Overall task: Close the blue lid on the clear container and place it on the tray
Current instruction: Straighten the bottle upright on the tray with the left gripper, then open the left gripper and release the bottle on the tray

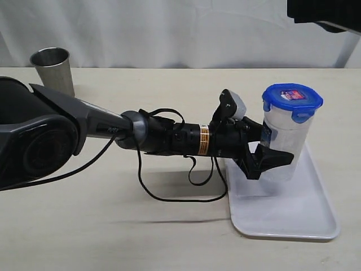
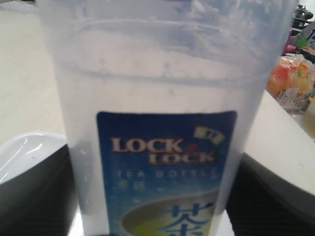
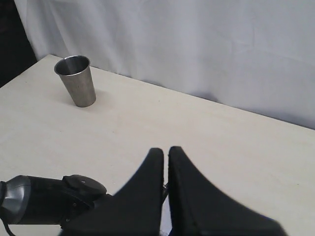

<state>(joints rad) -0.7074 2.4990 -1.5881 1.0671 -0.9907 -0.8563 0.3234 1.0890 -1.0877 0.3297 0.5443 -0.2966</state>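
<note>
Clamping container [image 1: 290,135] low, left jaws may topple it on opening; tray [image 1: 293,220] beneath jaws; lid [image 1: 292,96] above, flaps maybe unlatched; right jaws together.

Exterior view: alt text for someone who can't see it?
A tall clear plastic container with its blue snap-lock lid on is just above a white rectangular tray, gripped by the jaws of the left arm. A grey steel cup stands far left on the beige table.

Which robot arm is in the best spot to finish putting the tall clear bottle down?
Left. The left gripper holds the tall clear plastic container, blue lid on, over the flat white tray. The right gripper is shut, away from it.
</note>
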